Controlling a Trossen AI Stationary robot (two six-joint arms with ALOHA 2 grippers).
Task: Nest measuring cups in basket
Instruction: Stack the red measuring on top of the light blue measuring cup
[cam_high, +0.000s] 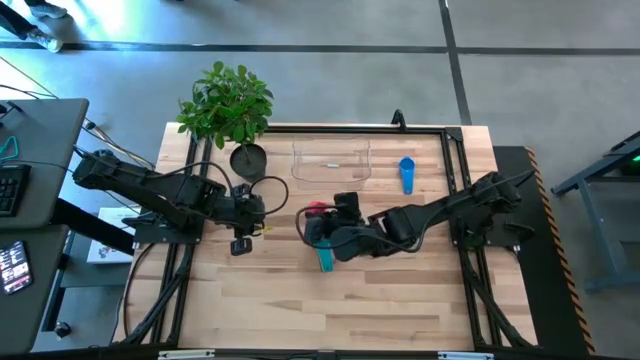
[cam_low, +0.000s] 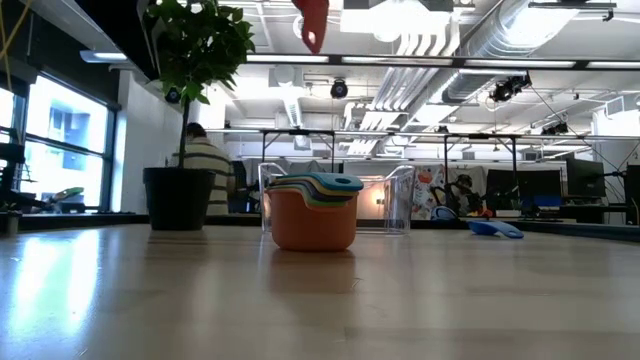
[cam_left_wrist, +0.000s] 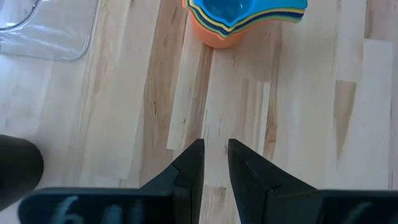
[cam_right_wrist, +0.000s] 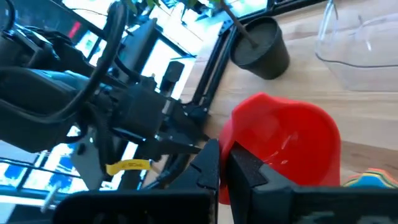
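My right gripper (cam_right_wrist: 224, 163) is shut on the red measuring cup (cam_right_wrist: 283, 146), which hangs high over the table (cam_low: 312, 22), above and just behind the nested stack. That stack (cam_low: 312, 212), with orange outermost and teal innermost, stands on its base on the table (cam_high: 325, 258) (cam_left_wrist: 239, 18). The blue cup (cam_high: 406, 174) lies alone right of the clear basket (cam_high: 332, 161). My left gripper (cam_left_wrist: 215, 163) waits left of the stack over bare wood, its fingers a narrow gap apart. My right gripper pinches the red cup's near edge (cam_right_wrist: 231, 144) between its two fingers; whether that is rim or handle cannot be told. The cup is lifted clear of the table and of the stack.
A dark round plant pot (cam_high: 248, 158) with a leafy plant (cam_high: 226, 103) stands left of the basket at the far edge. Black frame rails (cam_high: 455, 170) run along the table's sides. Bare wood lies along the near half (cam_high: 320, 310). A person sits in the room behind (cam_low: 207, 165).
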